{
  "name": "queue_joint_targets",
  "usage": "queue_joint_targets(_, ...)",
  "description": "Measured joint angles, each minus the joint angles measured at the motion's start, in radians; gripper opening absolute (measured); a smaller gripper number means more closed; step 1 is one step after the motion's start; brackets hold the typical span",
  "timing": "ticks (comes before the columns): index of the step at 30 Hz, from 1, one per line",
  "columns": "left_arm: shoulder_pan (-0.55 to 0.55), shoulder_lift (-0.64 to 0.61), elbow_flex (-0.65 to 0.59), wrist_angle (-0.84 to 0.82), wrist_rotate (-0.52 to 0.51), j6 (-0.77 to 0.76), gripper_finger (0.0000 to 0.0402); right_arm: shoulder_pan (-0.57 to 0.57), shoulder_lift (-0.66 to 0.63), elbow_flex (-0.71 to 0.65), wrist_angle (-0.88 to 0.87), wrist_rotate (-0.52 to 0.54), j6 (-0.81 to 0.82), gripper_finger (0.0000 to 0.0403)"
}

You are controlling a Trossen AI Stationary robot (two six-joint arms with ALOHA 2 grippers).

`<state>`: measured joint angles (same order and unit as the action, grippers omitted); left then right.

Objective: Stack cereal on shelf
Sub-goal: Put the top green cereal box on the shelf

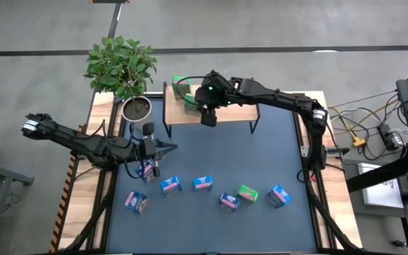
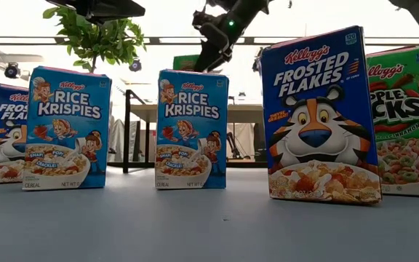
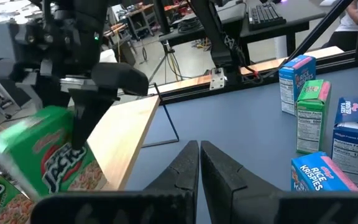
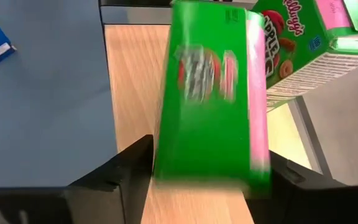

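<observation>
On the shelf (image 1: 211,113) at the far side of the counter (image 1: 211,159), right pincer (image 1: 207,117) sits over the board's left end. In the right wrist view a green box (image 4: 210,93) stands between its dark fingers (image 4: 114,171), looks blurred; cannot tell if the fingers touch the box or stand just off it. A second green box (image 4: 303,34) lies tilted just behind it, at the shelf edge. Left wrist view shows the same green box (image 3: 51,155) under the right pincer, beside the wood board.

Left pincer (image 1: 168,147) hovers over the counter's left part, fingers (image 3: 185,171) pressed together, nothing between them. One blue box (image 1: 147,170) just beside it.

Near side of the counter, a loose row: blue box (image 1: 136,202), blue box (image 1: 170,185), blue box (image 1: 202,183), blue box (image 1: 229,201), green box (image 1: 248,193), blue box (image 1: 279,195). All apart from each other, well apart from the shelf.

Potted plant (image 1: 122,71) at the far left corner, on the blue surface. Cables (image 1: 367,131) to the right of the counter.
</observation>
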<state>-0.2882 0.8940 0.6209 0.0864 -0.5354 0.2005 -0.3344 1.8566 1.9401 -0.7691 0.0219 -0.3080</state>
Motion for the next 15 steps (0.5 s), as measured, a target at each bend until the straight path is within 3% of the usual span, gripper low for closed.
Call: queue_joint_targets(15,0.0,-0.009,0.0,0.001,0.0,0.012,0.0,-0.002,-0.061,0.085,-0.135,0.004,0.012,0.0233)
